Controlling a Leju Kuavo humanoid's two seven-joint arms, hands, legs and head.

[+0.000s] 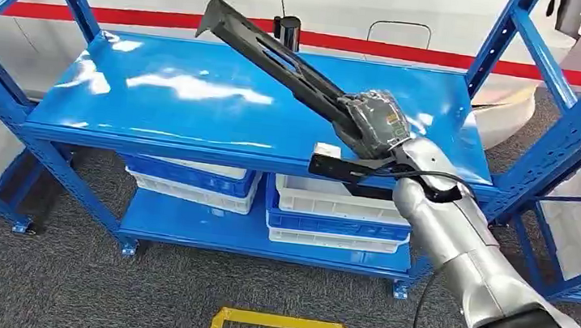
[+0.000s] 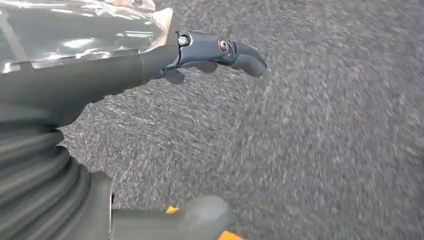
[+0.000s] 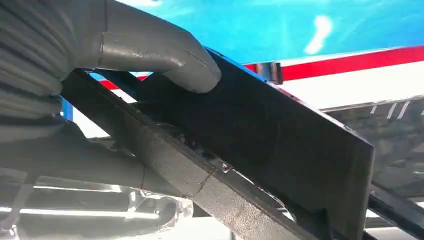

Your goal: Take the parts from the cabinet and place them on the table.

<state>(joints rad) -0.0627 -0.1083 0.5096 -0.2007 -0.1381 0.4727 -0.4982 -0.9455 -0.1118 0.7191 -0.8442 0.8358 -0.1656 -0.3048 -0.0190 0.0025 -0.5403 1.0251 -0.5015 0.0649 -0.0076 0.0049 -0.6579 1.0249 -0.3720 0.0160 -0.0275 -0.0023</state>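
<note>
Right hand (image 1: 377, 124) fingers clasping long black part (image 1: 274, 52) above glossy blue shelf (image 1: 154, 109), grey carpet (image 1: 95, 290) below

The right arm (image 1: 459, 239) is a silver, rounded tube ending in a black panel near the shoulder, with a thin black cable looping along it. The right hand (image 1: 377, 124) looks wrapped in clear, glossy film. The left hand (image 2: 100, 65) has a grey ribbed cover, and its dark finger (image 2: 220, 50) shows two small screws, possibly pivots.
</note>
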